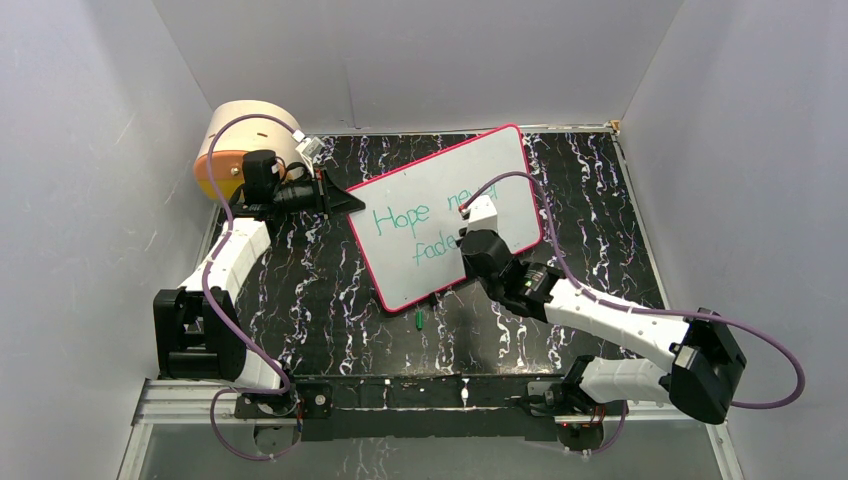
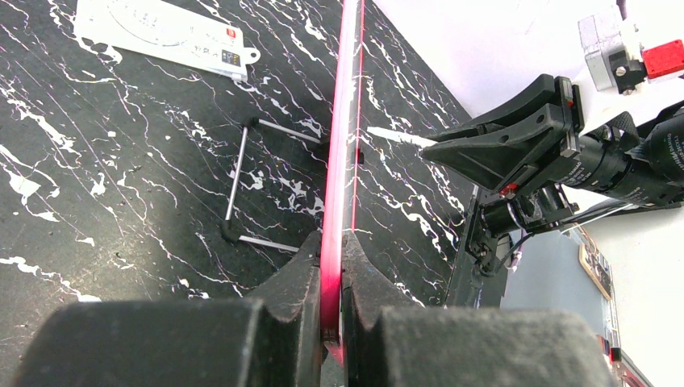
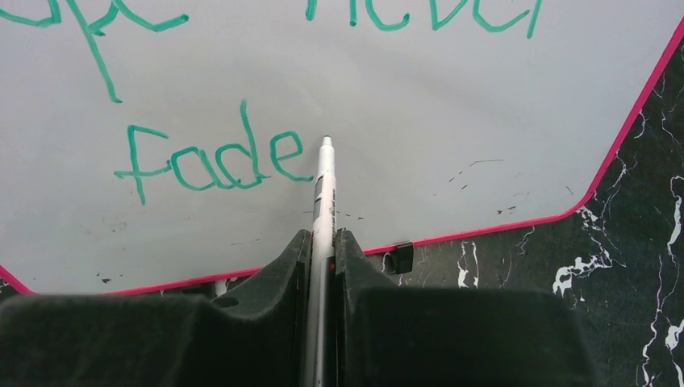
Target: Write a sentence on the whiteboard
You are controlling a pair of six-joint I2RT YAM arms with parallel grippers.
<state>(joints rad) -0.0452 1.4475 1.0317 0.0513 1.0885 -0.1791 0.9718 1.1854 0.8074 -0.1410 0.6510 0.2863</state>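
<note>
- The whiteboard (image 1: pixel 440 215) sits in the middle of the worktop (image 1: pixel 330 300). It is turned askew, with its long axis running from the left edge up toward the far right corner.
- The sentence (image 1: pixel 418 232) is in teal-green handwriting along that long axis, in two lines. The upper line reads "Hope never", though the arm partly covers it in the top view. The lower line reads "fade".
- The left gripper (image 2: pixel 331 262) has its jaws clamped on the board's pink-red rim at the left short end.
- The right gripper (image 3: pixel 323 250) is pinched on a slim white pen (image 3: pixel 324 201). The pen's long axis lies between the fingers, and its tip points at the board face just beside the last "e" of "fade".
- A small green piece (image 1: pixel 419 320) lies on the worktop just off the board's near edge.
- A white printed card (image 2: pixel 161 32) lies flat behind the board.
</note>
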